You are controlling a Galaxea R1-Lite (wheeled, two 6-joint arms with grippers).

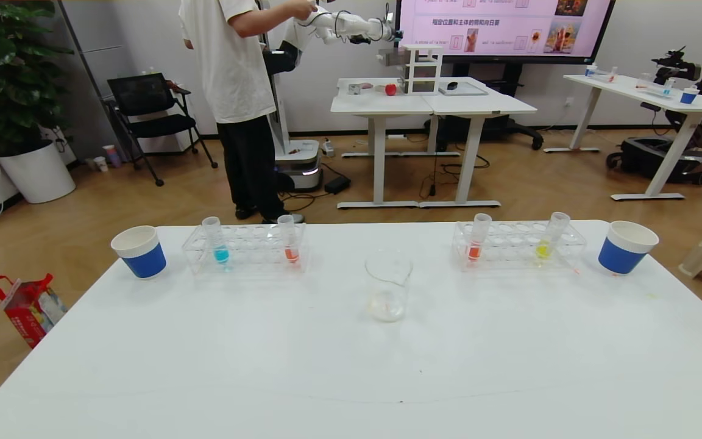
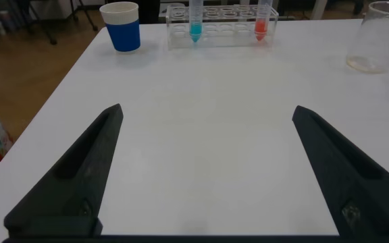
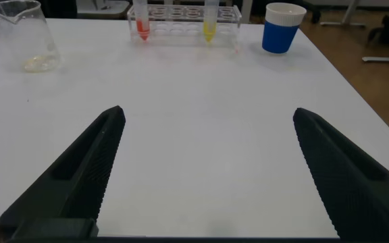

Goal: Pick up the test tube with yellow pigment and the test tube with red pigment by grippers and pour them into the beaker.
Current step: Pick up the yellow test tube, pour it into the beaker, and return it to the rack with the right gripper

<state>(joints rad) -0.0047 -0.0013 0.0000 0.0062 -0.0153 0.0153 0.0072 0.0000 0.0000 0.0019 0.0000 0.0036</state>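
With both grippers, left (image 2: 204,175) and right (image 3: 204,175), spread wide and grasping nothing, send right toward two o'clock of the beaker (image 1: 388,286), clamping the yellow tube (image 1: 549,241) high above the rack (image 1: 518,246), then left toward the ten o'clock red tube (image 1: 289,239).

The head camera looks forward and down across the white table (image 1: 351,366). Each wrist camera sits low behind its spread fingers, facing the far racks; all three share the beaker (image 1: 388,286).
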